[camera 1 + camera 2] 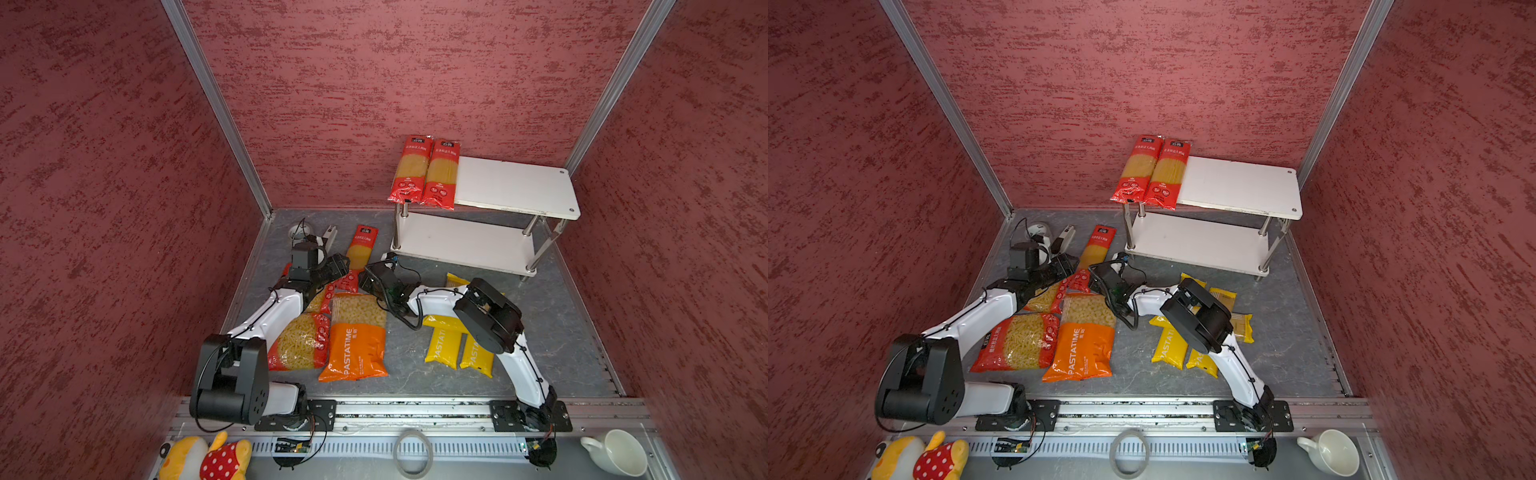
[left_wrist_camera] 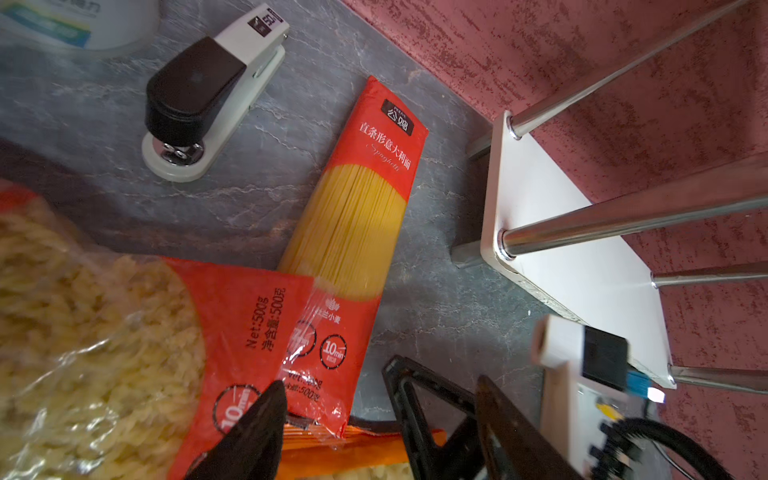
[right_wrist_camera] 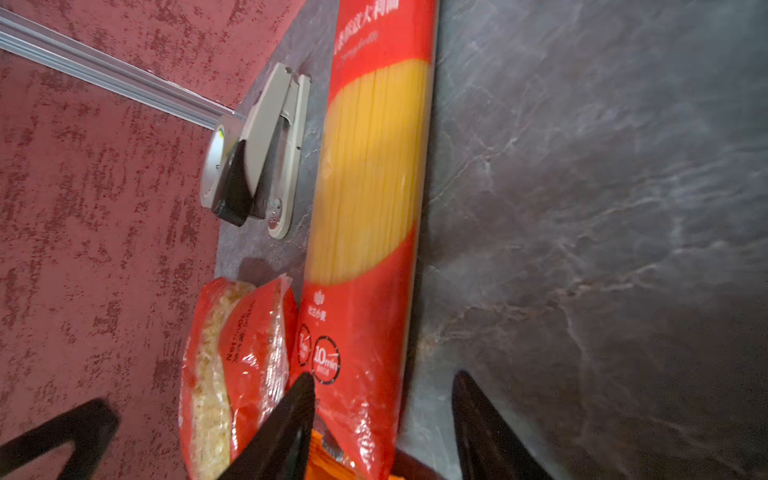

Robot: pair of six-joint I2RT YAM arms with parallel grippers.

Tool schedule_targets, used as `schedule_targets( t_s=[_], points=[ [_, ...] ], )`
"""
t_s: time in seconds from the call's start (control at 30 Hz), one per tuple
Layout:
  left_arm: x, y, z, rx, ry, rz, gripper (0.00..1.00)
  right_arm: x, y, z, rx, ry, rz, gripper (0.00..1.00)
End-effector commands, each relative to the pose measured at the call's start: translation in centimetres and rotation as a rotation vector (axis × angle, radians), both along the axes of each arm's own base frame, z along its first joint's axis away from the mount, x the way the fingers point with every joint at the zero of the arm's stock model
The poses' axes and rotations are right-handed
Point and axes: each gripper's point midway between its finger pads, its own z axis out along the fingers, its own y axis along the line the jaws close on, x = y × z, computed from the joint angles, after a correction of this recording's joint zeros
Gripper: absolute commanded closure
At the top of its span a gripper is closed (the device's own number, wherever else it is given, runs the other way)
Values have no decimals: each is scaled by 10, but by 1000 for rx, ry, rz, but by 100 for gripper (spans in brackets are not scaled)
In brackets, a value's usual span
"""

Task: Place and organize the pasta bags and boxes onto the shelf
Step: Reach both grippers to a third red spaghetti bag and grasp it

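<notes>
Shelf (image 1: 515,187): stood at the back right of the grey floor (image 1: 552,332).
Two red spaghetti packs (image 1: 411,170) (image 1: 442,174): lay side by side, touching, on the left end of the top tier, near ends overhanging its front edge.
Third red spaghetti pack (image 1: 360,249): lay flat on the floor just left of the shelf, near a stapler (image 2: 208,95).
Right gripper (image 3: 382,374): straddled that pack's near end, fingers spread, one at the pack's edge, the other clear of it; grasped nothing.
Left gripper (image 2: 379,380): hung just beside, fingers released and wide apart, one over a red short-pasta bag (image 2: 124,332) overlapping the spaghetti; grasped nothing.
Orange bag (image 1: 357,345) and second red short-pasta bag (image 1: 299,343): lay side by side, touching, nearer the front.
Yellow packs (image 1: 442,345): lay partly under the right arm.
</notes>
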Motion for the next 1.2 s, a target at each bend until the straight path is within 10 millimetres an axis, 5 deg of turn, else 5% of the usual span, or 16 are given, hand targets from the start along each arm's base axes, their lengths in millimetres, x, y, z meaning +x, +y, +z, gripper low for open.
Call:
schedule_targets(
  t_s=[0.0,0.2,0.3,0.47,0.67,0.9,1.17],
  points=[
    [-8,-3,9,-7,-29,4,28,1,8,-19,-11,59,-3,46],
    [-22,-13,22,10,-52,-15,28,6,34,-30,1,54,78,52],
    [-28,-12,31,17,-71,-15,28,9,40,-27,12,39,98,64],
    [-40,-10,57,25,-123,-21,28,11,44,13,80,-37,124,87],
    [-54,-7,85,24,-172,-25,28,3,55,67,167,-88,206,98],
    [-65,-4,102,25,-200,-26,28,-32,48,108,262,-76,317,100],
    [-72,-11,88,-45,-153,-34,28,-94,4,121,400,37,435,100]
  ],
)
